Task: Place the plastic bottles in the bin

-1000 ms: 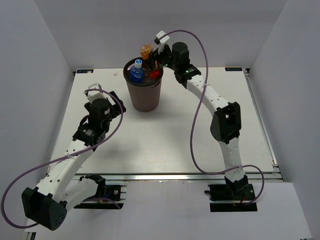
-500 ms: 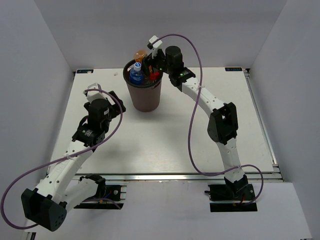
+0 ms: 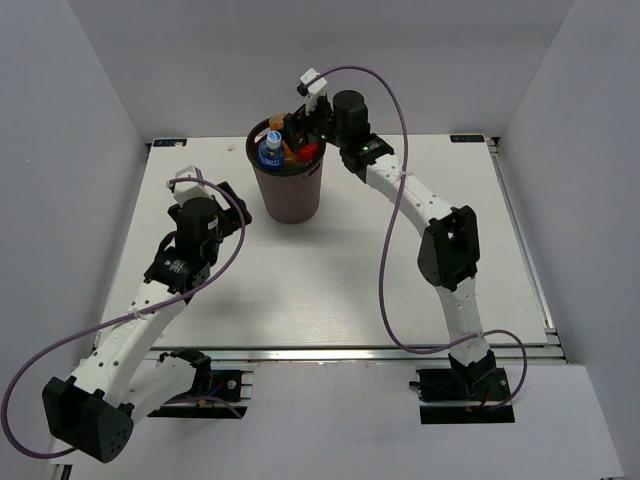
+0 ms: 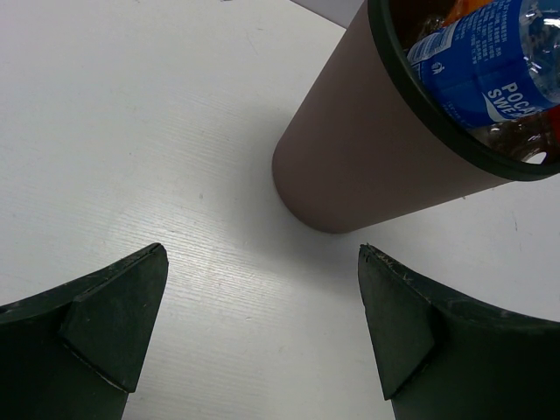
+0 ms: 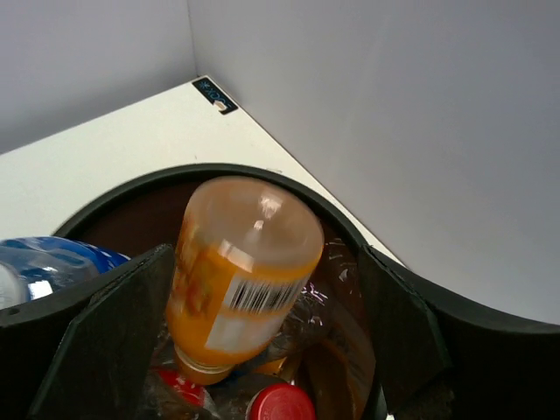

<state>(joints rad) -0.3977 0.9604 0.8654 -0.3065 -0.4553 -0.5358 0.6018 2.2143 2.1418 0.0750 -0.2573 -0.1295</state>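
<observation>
The bin point(image 3: 290, 195) is a dark brown bucket at the back of the table. It holds several plastic bottles: a blue-labelled one point(image 3: 270, 150), a red-capped one point(image 3: 311, 152) and an orange one point(image 3: 290, 150). My right gripper point(image 3: 297, 133) hangs open over the bin's mouth. In the right wrist view the orange bottle point(image 5: 241, 280) is blurred, base up, inside the rim point(image 5: 131, 188), between the spread fingers point(image 5: 114, 332) with a gap on its right side. A red cap point(image 5: 280, 402) shows below it. My left gripper point(image 4: 262, 262) is open and empty over the table, left of the bin point(image 4: 350, 166).
White walls close in the table at the back and on both sides. The bin stands near the back wall. The purple cable point(image 3: 395, 220) of the right arm loops over the table's right half.
My right gripper moved left over the bin, sank toward its mouth and opened. The orange bottle went from above the rim down into the bin. The left arm stayed still.
</observation>
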